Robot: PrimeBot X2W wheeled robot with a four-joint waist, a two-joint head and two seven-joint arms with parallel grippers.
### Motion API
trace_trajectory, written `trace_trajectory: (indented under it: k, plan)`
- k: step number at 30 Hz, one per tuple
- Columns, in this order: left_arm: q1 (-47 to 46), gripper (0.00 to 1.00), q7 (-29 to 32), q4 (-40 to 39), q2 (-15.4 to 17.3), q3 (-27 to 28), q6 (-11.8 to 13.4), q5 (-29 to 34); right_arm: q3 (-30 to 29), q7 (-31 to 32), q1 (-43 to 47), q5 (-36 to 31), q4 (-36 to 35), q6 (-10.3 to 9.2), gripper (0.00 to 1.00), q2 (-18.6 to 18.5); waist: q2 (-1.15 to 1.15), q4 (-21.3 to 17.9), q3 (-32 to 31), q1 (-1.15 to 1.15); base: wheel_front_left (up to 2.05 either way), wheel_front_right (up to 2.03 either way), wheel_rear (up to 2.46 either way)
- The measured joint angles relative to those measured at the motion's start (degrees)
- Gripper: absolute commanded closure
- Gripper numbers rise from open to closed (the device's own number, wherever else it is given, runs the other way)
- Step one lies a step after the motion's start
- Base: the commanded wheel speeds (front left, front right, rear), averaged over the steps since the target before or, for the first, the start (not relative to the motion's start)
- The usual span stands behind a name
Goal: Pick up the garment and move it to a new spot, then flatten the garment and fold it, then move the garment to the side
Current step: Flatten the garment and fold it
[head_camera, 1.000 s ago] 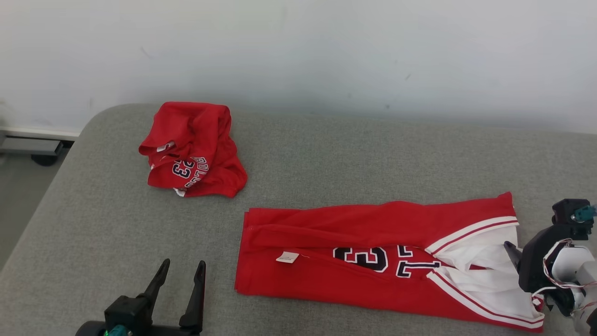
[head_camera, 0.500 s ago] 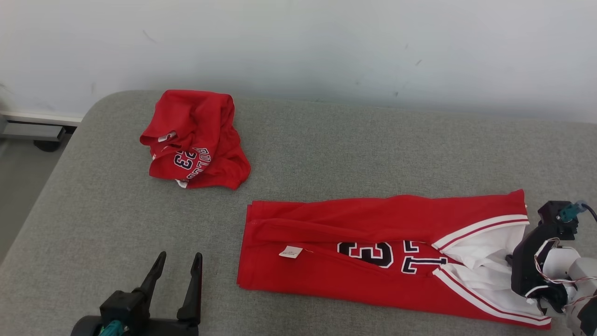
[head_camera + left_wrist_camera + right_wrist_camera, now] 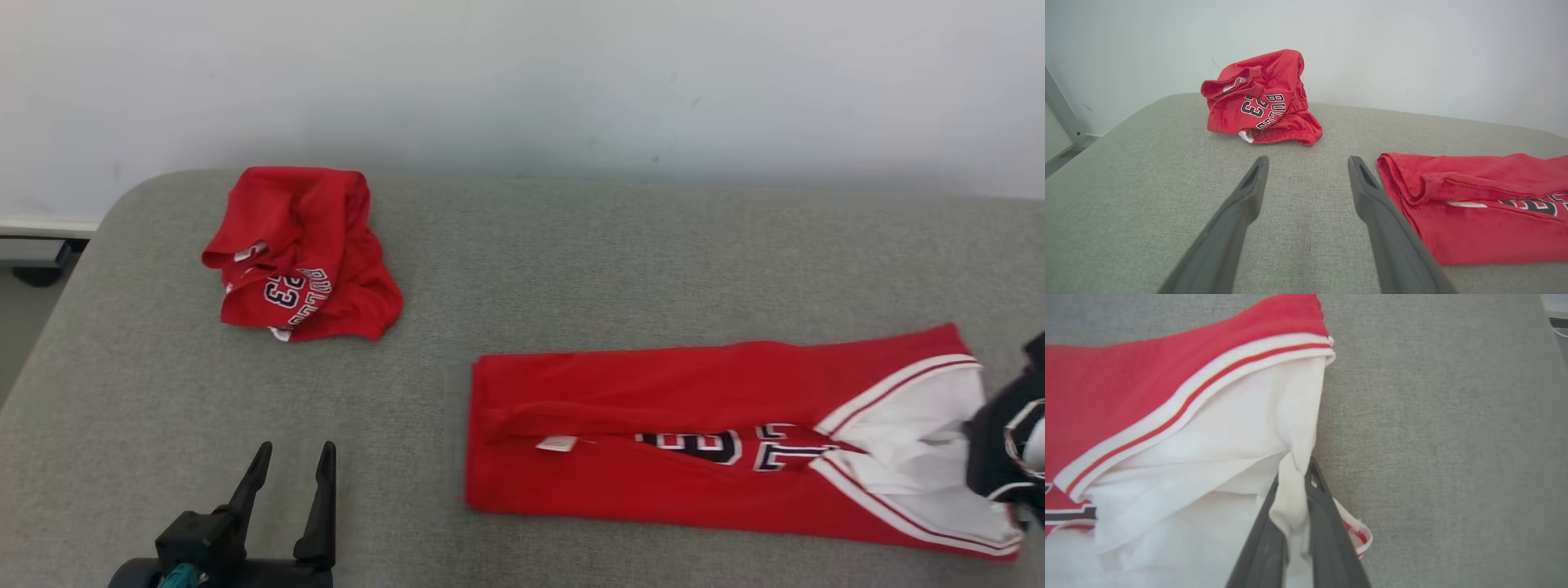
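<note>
The garment (image 3: 653, 392) is a red jersey with white trim and dark numbers. It lies folded into a long strip on the grey padded surface (image 3: 571, 269), toward the right. My right gripper (image 3: 973, 431) sits at the strip's right end, shut on a pinch of its white fabric (image 3: 1290, 506), which bunches between the two fingers (image 3: 1327, 539). My left gripper (image 3: 295, 449) hovers open and empty over bare surface left of the garment's (image 3: 1474, 228) near end. In the left wrist view the left gripper (image 3: 1308, 161) has nothing between its fingers.
A second red garment (image 3: 302, 253) lies crumpled at the back left of the surface, also seen as a crumpled heap (image 3: 1261, 98) ahead of my left fingers. A pale wall runs behind. The surface's rounded left edge drops to the floor (image 3: 16, 327).
My right gripper has shut on the white fabric at the garment's right end. The strip has slid to the right, away from the crumpled garment. The head camera has shifted too.
</note>
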Motion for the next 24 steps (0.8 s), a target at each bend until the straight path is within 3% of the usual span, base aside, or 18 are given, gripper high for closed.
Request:
trace_trajectory:
  k: [5, 12, 19, 24]
  plan:
    - [-0.07, 0.0, -0.01, -0.26, -0.23, 0.01, 0.01, 0.01, -0.66, -1.25, 0.0, 0.0, 1.63, 0.31, 1.0, -3.26, 0.0, -2.15, 0.4, 0.0, 0.0, 0.0, 0.0]
    - [-0.23, 0.0, 0.0, -0.02, -0.48, -0.11, 0.0, 0.09, -2.48, -3.12, -0.07, 2.07, 0.79, 1.23, 1.0, -1.98, 0.0, -4.91, 0.85, 0.0, 0.0, 0.0, 0.0]
    - [-0.43, 0.0, 0.0, 1.55, -0.97, -0.98, -0.12, 0.25, -4.58, -3.74, -0.1, 6.19, -6.04, 2.32, 1.0, 1.57, 0.0, -5.95, 0.26, 0.0, 0.0, 0.0, 0.0]
    - [-0.47, 0.0, -0.01, 2.7, -1.41, -1.36, -0.6, 0.25, -2.31, -2.14, 0.07, 7.0, -15.0, 2.33, 1.0, 1.46, 0.0, -5.82, -0.67, 0.0, 0.0, 0.0, 0.0]
